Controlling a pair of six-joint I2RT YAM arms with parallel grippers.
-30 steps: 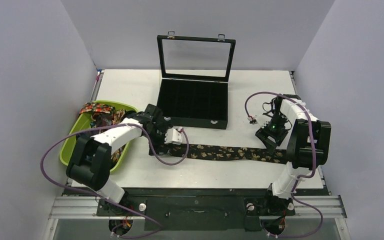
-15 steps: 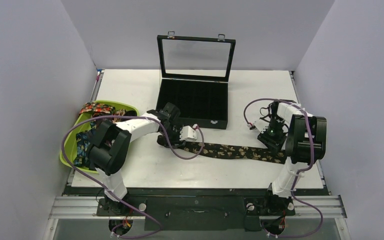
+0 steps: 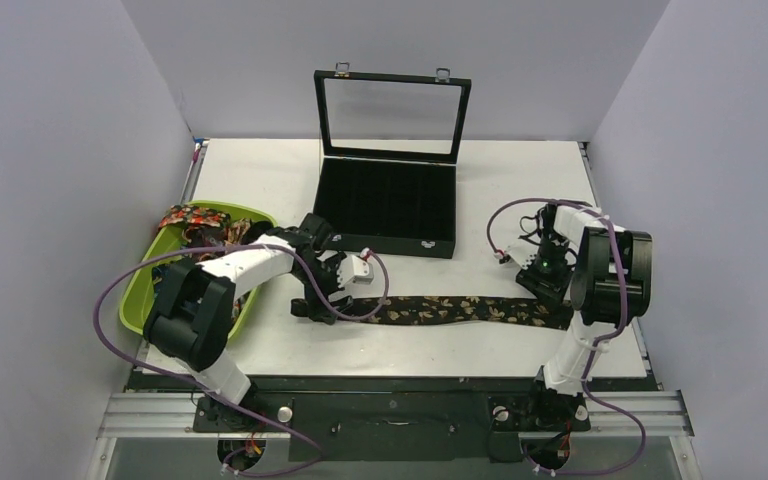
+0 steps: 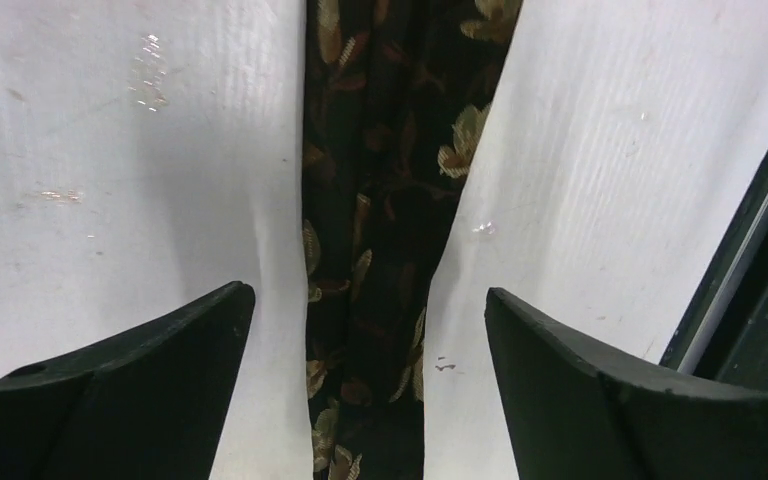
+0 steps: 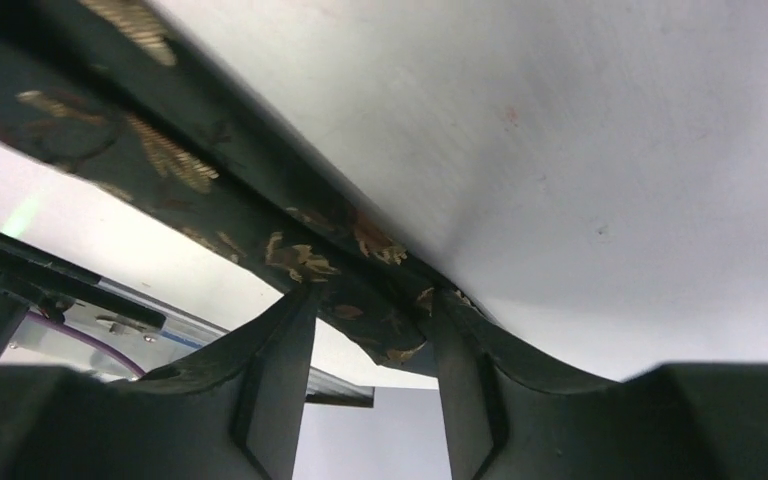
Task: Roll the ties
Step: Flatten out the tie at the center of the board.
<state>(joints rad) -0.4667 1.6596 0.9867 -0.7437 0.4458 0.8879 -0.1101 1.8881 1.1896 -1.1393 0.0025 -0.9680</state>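
Observation:
One tie (image 3: 440, 308), dark with tan-gold florals, lies stretched left to right across the near part of the table. My left gripper (image 3: 310, 303) hangs over its narrow left end. In the left wrist view the tie (image 4: 380, 200) runs straight between the open left gripper (image 4: 368, 295), touching neither finger. My right gripper (image 3: 550, 290) is at the wide right end. In the right wrist view the tie's tip (image 5: 390, 320) is bunched between the fingertips of the right gripper (image 5: 370, 310), which is partly open. More ties (image 3: 195, 220) lie in the green bin.
A green bin (image 3: 135, 290) stands at the left edge, under the left arm. A black display case (image 3: 388, 205) with its glass lid up sits at the back centre; the table's front edge shows beside the left fingers. Purple cables (image 3: 350, 315) loop by both arms.
My left gripper swung right, then came back left and nearer, down over the tie's narrow end; its jaws narrowed and widened again. The right jaws narrowed over the wide end.

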